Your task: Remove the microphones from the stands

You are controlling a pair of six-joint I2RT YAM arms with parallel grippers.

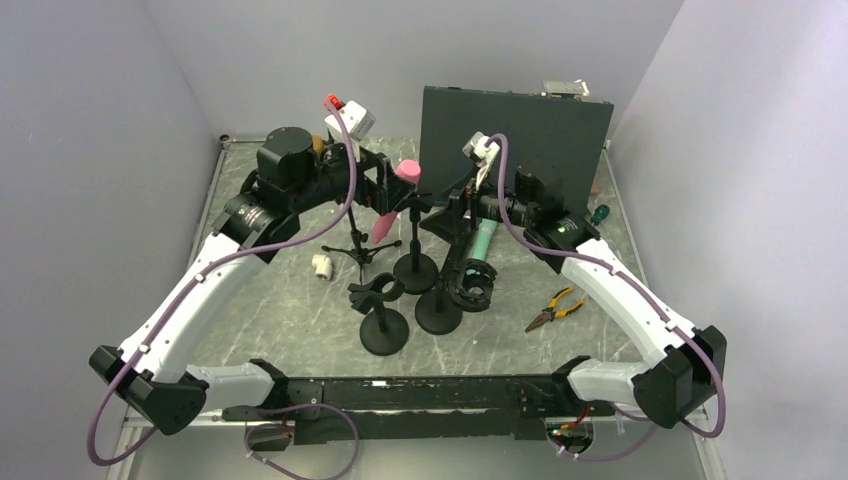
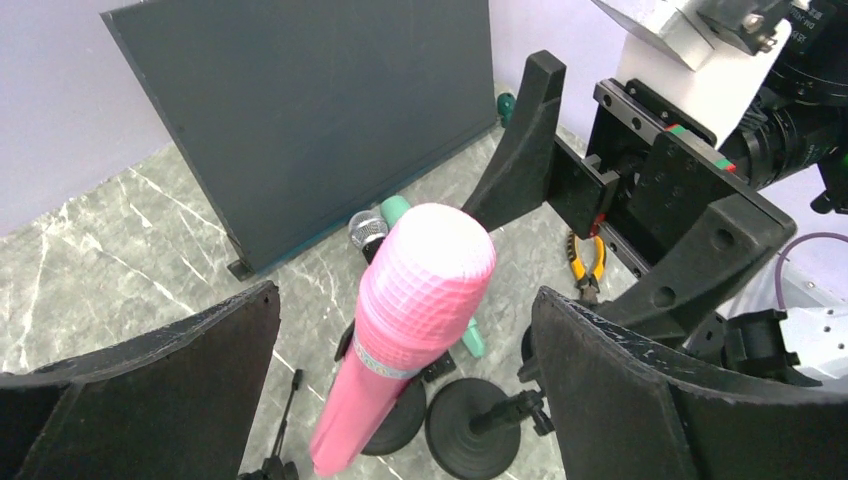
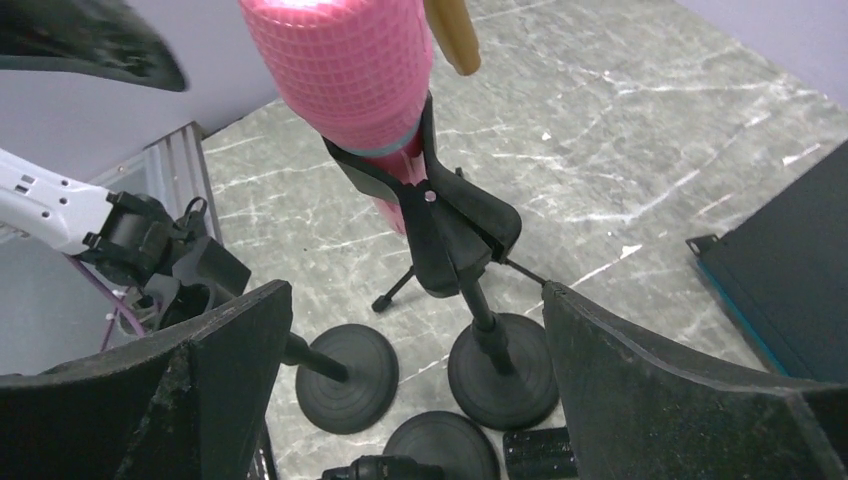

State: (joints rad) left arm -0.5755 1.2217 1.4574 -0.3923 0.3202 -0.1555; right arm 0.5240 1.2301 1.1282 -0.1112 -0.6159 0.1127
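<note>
Both tools are spread apart: the mic [image 2: 420, 300] (clipped upright in its stand [image 3: 455, 235], mid-table) is framed by the left tool [image 2: 405, 340] and faced by the right tool [image 3: 410, 295]. Three round-based stands and one tripod [image 1: 360, 250] are counted; bare table [image 1: 300, 320] is left at the front-left edge.

Identify each arm by its white link shells and black joint housings. In the top view, the left arm [image 1: 190, 300] has its black base block at 7 o'clock; the right arm [image 1: 620, 290] has its own at 5 o'clock. A purple cable [image 1: 722, 395] follows each arm and loops free beside the base. Note the green indicator light [image 1: 562, 228] on the right arm's wrist housing. Each wrist carries a white camera mount [image 1: 350, 120]. The left gripper [image 2: 405, 330] and right gripper [image 3: 415, 320] have broad matte-black fingers [image 2: 190, 370] with curved, scuffed edges. The right gripper's black slide rail [image 2: 650, 112] bears red and green marks.
</note>
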